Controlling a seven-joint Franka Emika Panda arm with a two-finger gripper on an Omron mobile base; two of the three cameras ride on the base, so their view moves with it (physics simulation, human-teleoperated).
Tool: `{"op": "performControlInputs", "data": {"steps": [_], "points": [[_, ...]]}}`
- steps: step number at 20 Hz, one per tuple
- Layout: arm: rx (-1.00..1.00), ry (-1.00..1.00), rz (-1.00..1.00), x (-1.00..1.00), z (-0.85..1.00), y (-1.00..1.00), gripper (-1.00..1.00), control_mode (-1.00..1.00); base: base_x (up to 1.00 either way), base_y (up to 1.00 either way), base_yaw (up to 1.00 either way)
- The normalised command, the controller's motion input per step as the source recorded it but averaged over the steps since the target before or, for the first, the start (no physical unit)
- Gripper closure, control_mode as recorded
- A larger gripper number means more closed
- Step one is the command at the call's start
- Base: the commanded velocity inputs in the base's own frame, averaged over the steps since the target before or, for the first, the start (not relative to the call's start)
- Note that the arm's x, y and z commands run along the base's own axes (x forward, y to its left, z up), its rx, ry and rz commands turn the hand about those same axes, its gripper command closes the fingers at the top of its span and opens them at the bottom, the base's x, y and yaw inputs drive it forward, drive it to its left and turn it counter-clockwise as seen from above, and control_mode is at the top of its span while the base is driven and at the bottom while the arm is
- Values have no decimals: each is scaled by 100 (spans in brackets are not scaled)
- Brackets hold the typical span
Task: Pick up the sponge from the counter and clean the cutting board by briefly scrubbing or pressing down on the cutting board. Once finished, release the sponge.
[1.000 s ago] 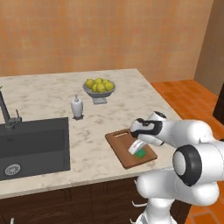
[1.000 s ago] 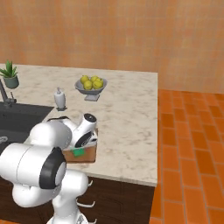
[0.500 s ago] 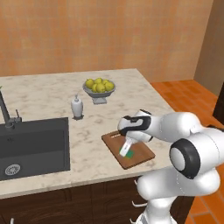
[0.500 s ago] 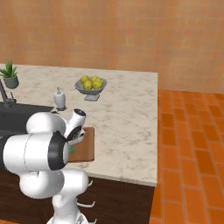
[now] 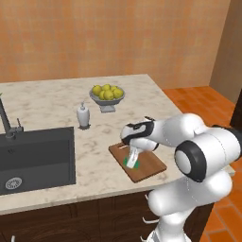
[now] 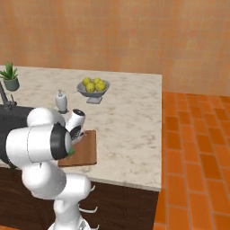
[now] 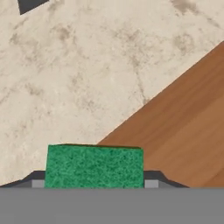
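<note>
Jaws clamped on the sponge (image 7: 94, 166), gripper (image 5: 133, 157) tilted low over the cutting board (image 5: 147, 166) near its counter-side edge. Sponge likely light, soft, compressible; held across its flat sides, should squash under pressing. Counter (image 5: 52, 108) beyond.

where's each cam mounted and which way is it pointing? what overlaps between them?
Left base view: behind the arm on its left, looking forward and down at the counter; the arm enters lower right, gripper holding the sponge on the cutting board.
Right base view: behind on its right; the arm fills the lower left.
Hand view: on the hand, looking along the jaws at sponge, board and counter.
Shared: both base views show the lemon bowl, the soap bottle and the sink.
</note>
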Motion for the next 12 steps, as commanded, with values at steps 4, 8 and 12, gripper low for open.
{"op": "performControlInputs", "data": {"steps": [4, 8, 12], "points": [[0, -13, 11, 82, 0, 8, 100, -100, 0, 0, 0], [0, -15, 13, 76, 4, 23, 100, -100, 0, 0, 0], [0, -15, 12, 78, 5, 22, 100, -100, 0, 0, 0]]}}
